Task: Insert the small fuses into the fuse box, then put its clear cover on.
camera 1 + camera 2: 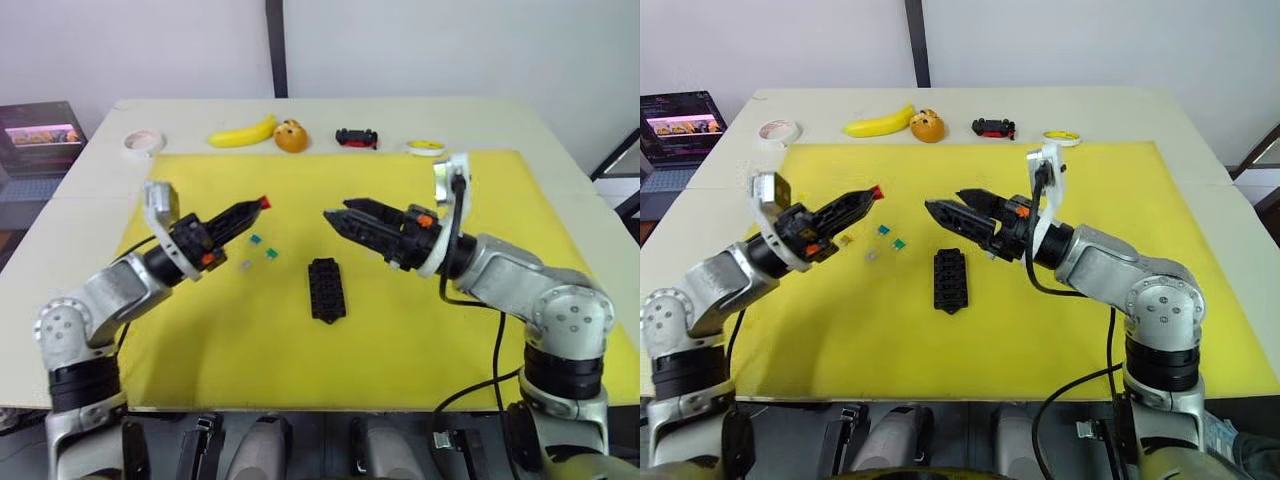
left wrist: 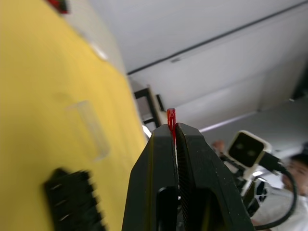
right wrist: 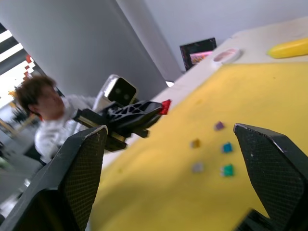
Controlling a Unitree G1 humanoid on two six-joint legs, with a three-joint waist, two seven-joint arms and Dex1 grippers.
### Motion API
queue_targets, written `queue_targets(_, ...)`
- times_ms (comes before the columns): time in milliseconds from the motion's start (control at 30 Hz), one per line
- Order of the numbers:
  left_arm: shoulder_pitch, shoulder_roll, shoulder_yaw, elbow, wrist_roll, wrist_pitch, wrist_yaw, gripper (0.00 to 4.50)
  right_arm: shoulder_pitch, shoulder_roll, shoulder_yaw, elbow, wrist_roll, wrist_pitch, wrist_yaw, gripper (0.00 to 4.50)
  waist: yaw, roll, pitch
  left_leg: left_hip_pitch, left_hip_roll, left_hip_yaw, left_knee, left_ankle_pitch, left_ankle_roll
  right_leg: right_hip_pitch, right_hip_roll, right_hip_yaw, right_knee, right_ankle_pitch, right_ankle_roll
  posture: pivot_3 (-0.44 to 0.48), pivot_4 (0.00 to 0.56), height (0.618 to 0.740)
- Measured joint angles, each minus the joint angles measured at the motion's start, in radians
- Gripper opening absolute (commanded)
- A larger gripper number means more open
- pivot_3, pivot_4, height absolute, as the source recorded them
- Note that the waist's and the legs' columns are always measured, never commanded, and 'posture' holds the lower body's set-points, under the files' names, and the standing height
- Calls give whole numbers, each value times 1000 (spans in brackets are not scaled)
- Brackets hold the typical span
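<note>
The fuse box [image 1: 327, 290] is lying on the yellow mat [image 1: 220, 350], its slots looking unfilled as far as can be told. To its left, loose small fuses [image 1: 257, 251] are sitting apart from it. The left gripper [image 1: 258, 205] is pinching 1 red fuse [image 1: 264, 202] in the air, fingers closed. The right gripper [image 1: 338, 216] is hovering open above the box. The clear cover [image 2: 91, 127] is lying beyond the box. A banana [image 1: 241, 134], an orange toy [image 1: 291, 136], a toy car [image 1: 357, 137] and 2 tape rolls [image 1: 143, 142] are lining the table's far edge.
</note>
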Motion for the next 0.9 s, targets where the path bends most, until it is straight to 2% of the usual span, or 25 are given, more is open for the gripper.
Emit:
queue_targets(200, -65, -93, -62, 3, 0, -40, 23, 21, -15, 106, 41, 39, 67, -71, -161, 4500, -16, 0, 0, 0, 1, 1, 1, 0, 0, -1, 1, 0, 2, 0, 0, 0, 150, 740)
queue_targets(300, -70, -116, -76, 2, 0, -50, 29, 0, -17, 125, 56, 43, 74, -94, -197, 3673, -16, 0, 0, 0, 1, 1, 1, 0, 0, -1, 2, 1, 3, 0, 0, 0, 150, 740)
queue_targets(367, -73, -124, -77, 2, 0, -67, 41, 0, -21, 143, 61, 49, 77, -113, -214, 2765, -16, 0, 0, 0, 1, 1, 2, -1, 1, -2, 2, 1, 4, 0, 0, 0, 150, 740)
queue_targets(800, -71, -158, -89, -26, 0, -105, 67, 0, -34, 164, 93, 61, 81, -139, -242, 2765, -15, 0, 0, 0, 0, 1, 2, 0, 1, -2, 3, 1, 5, 0, 0, 0, 150, 740)
queue_targets(900, -71, -168, -107, -40, -1, -114, 72, 0, -42, 165, 104, 70, 79, -139, -242, 1867, -15, 0, 0, 0, 0, 1, 3, 0, 1, -2, 3, 1, 6, 0, 0, 0, 150, 740)
